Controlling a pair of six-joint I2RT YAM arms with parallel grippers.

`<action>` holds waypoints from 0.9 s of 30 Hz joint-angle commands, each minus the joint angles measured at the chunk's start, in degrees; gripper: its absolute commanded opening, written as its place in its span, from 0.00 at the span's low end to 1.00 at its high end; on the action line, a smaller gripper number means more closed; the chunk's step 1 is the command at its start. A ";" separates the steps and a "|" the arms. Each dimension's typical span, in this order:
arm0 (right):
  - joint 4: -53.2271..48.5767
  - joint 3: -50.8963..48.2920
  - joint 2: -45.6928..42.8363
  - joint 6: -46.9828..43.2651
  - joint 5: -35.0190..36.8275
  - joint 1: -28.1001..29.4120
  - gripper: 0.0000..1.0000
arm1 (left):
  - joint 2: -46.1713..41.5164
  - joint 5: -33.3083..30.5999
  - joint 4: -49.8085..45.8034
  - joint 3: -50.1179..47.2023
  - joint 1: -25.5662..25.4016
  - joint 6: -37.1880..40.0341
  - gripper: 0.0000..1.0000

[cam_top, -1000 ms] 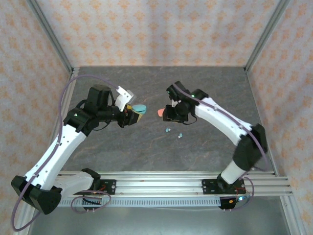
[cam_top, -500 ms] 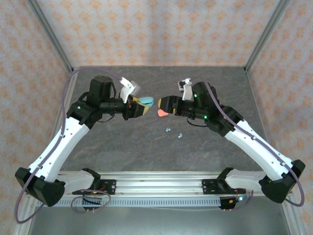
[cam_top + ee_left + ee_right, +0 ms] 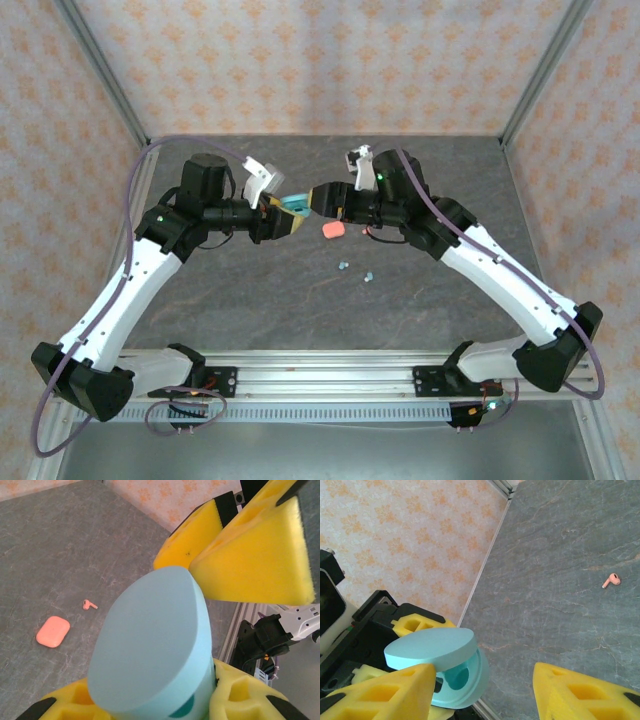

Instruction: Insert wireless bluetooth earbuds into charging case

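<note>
My left gripper (image 3: 284,216) is shut on a teal oval charging case (image 3: 296,204), held above the table with its lid hinged open (image 3: 150,645). My right gripper (image 3: 320,198) stands open right at that case, one yellow finger (image 3: 385,695) just beneath the raised lid (image 3: 430,647) and the other finger (image 3: 585,695) well apart. A salmon-pink case (image 3: 334,230) lies shut on the table below. Two teal earbuds (image 3: 343,266) (image 3: 368,275) lie nearer the front. One pink earbud (image 3: 89,605) lies close to the pink case (image 3: 52,631); it is also in the right wrist view (image 3: 611,580).
The grey stone-patterned table (image 3: 250,290) is fenced by patterned walls and aluminium posts (image 3: 105,85). The rail with both arm bases (image 3: 320,375) runs along the near edge. The left gripper's yellow pads (image 3: 417,625) sit behind the teal case.
My right gripper has swung up and left, away from the pink case on the table, to the teal case. My left gripper lifted the teal case slightly, then held still.
</note>
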 commanded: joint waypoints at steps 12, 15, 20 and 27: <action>-2.48 4.70 4.68 3.67 0.18 0.42 0.55 | 0.19 7.26 4.51 1.46 -0.53 -1.06 0.14; -2.95 5.05 4.84 4.92 0.20 -0.09 0.56 | 0.60 6.96 4.24 1.59 -0.52 -0.72 0.14; -3.46 4.63 3.85 6.08 0.27 -1.32 0.56 | 1.65 6.40 4.00 1.48 -0.39 -1.24 0.13; -3.52 3.51 1.90 6.70 -1.70 -1.76 0.57 | 3.11 6.26 6.83 0.23 -0.12 -3.92 0.12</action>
